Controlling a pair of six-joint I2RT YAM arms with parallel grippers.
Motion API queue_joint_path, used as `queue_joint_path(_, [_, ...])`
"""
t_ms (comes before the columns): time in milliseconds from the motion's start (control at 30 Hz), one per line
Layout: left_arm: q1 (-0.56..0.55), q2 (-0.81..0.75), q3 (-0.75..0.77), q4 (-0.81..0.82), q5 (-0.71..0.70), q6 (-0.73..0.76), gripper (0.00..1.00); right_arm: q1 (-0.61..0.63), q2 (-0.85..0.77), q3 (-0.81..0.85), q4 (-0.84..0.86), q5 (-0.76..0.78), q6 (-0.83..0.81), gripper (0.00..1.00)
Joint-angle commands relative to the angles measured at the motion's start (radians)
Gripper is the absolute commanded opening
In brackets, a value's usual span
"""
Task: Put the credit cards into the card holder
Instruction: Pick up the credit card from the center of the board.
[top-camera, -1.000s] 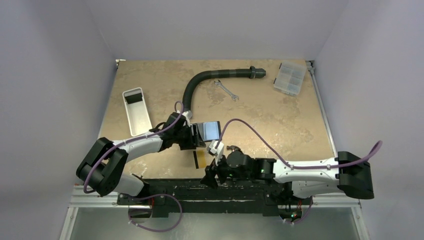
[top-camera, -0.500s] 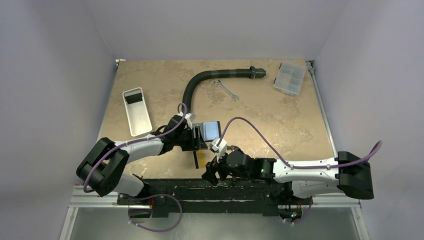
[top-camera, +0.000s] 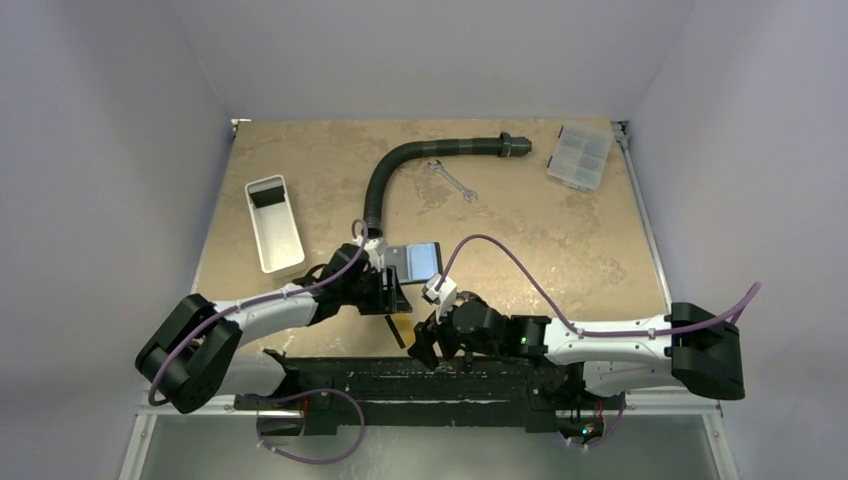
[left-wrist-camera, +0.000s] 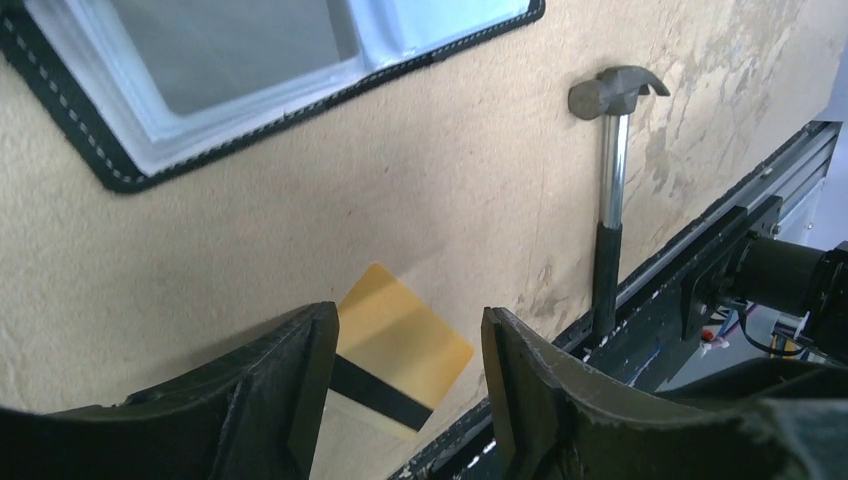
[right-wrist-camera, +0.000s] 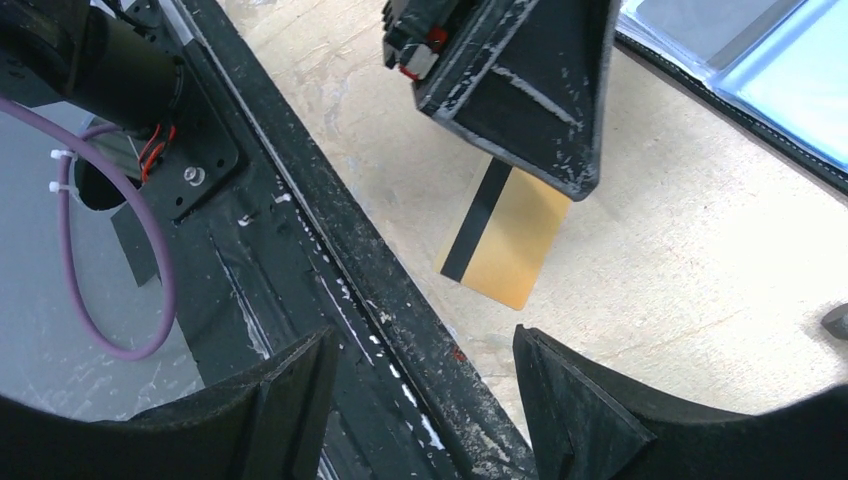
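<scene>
Since a second ago the left gripper (top-camera: 392, 303) has slid toward the bottom of the top view. It has come off the card holder (top-camera: 424, 258) and over the gold, black-striped credit card (right-wrist-camera: 505, 235), which now shows there only as a sliver. Its jaws stand apart on either side of the card, gripping nothing. The card lies flat on the table (top-camera: 560, 240), lower centre, just below the open card holder. The right gripper (right-wrist-camera: 425, 348), wide and empty, has barely shifted at the table's bottom edge.

White tray (top-camera: 281, 242), curved black hose (top-camera: 400, 160), wrench (top-camera: 452, 181), clear box (top-camera: 579, 156) and hammer (left-wrist-camera: 610, 195) lie on the table (top-camera: 560, 240).
</scene>
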Motion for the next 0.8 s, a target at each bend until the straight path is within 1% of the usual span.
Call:
queue_joint_path(0, [-0.007, -0.045, -0.053, -0.094, -0.002, -0.012, 0.59, -0.005, 0.02, 0.006, 0.026, 0.006, -0.008, 0.73])
queue_joint_path(133, [-0.01, -0.038, -0.05, -0.08, 0.013, -0.02, 0.59, -0.005, 0.062, 0.038, 0.009, -0.023, -0.038, 0.76])
queue_joint_path(233, [-0.013, -0.024, -0.047, -0.061, 0.032, -0.029, 0.59, -0.005, 0.101, 0.072, -0.005, -0.012, -0.072, 0.76])
queue_joint_path(300, [-0.015, -0.024, -0.045, -0.062, 0.035, -0.03, 0.59, -0.005, 0.111, 0.076, 0.005, -0.051, -0.042, 0.77])
queue_joint_path(400, [-0.018, -0.02, -0.044, -0.054, 0.048, -0.03, 0.59, -0.006, 0.113, 0.05, 0.052, -0.068, 0.0, 0.79])
queue_joint_path(500, [-0.024, -0.005, -0.041, -0.046, 0.063, -0.037, 0.59, -0.006, 0.13, 0.04, 0.075, -0.077, 0.03, 0.79])
queue_joint_path(600, [-0.03, 0.0, -0.042, -0.046, 0.063, -0.038, 0.59, -0.006, 0.148, 0.038, 0.078, -0.078, 0.041, 0.79])
queue_joint_path(767, [-0.038, 0.01, -0.035, -0.046, 0.072, -0.033, 0.59, -0.006, 0.128, 0.036, 0.073, -0.076, 0.021, 0.78])
